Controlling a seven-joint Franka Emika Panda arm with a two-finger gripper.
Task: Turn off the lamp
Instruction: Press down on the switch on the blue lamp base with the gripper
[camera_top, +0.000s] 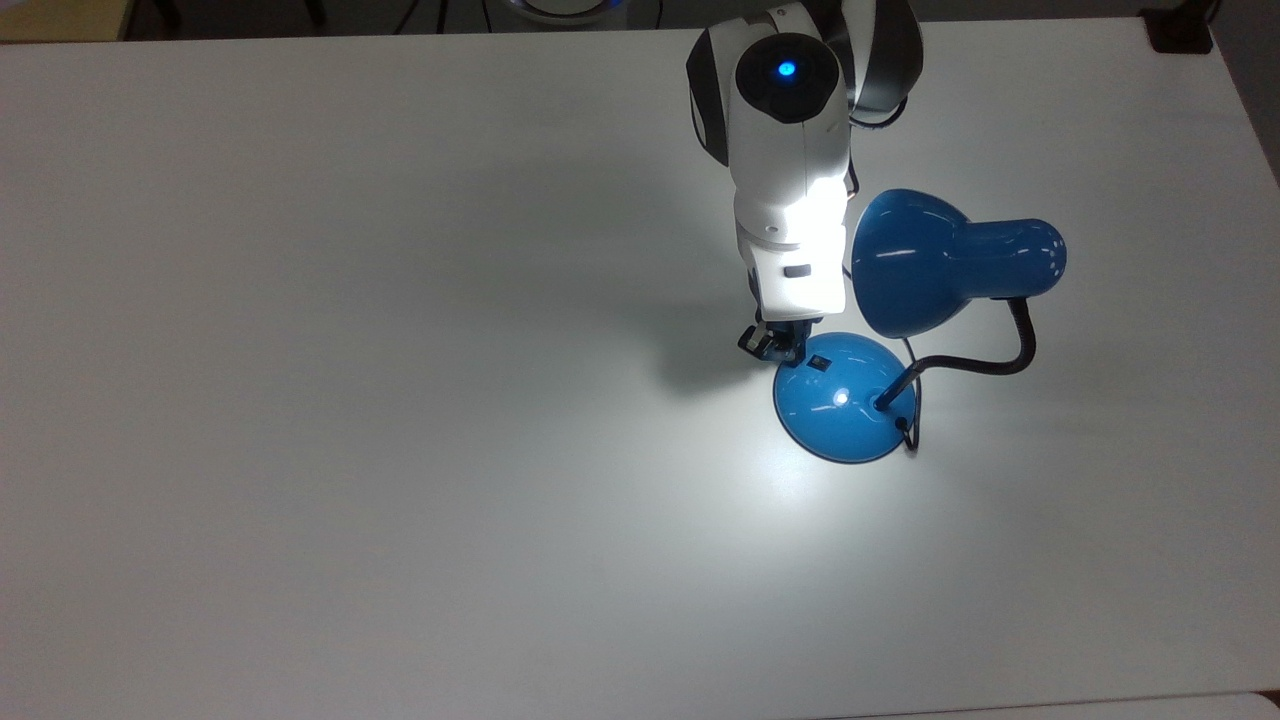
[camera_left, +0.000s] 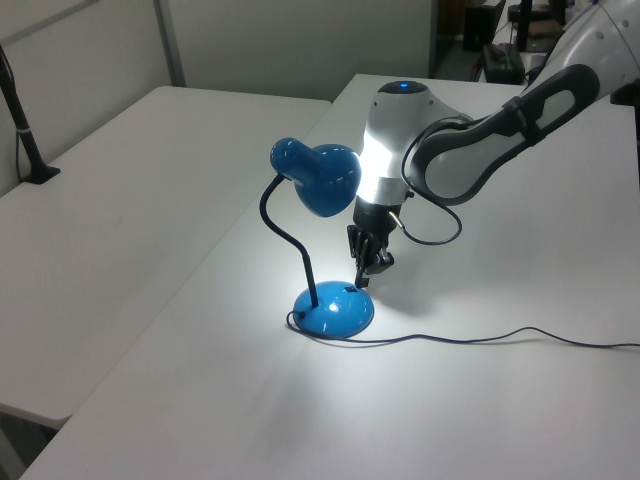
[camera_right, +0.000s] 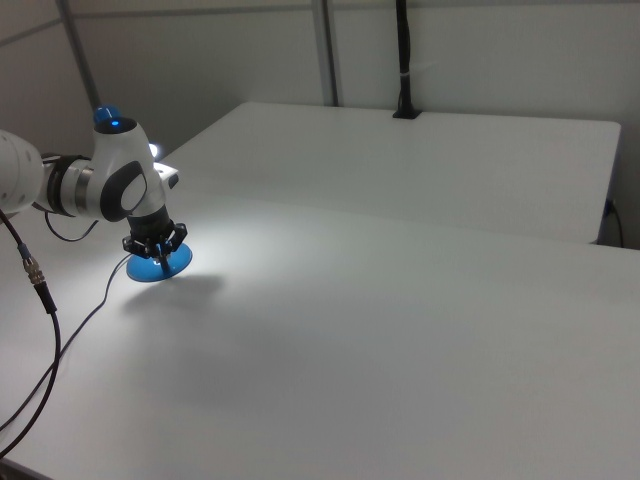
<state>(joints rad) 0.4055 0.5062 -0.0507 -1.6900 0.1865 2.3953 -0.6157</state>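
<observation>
Lamp (camera_top: 940, 265) is shining, right of centre in the top view; gripper (camera_top: 778, 345) is hovering at base (camera_top: 845, 400) edge by switch (camera_top: 818, 362). Finger state: closed.

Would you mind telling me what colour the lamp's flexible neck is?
The neck is black, between the glossy blue shade and base; the top view shows it best.

lamp (camera_top: 845, 395) on table (camera_top: 400, 400) | tool (camera_top: 778, 347) at the top view's left of its base
</observation>
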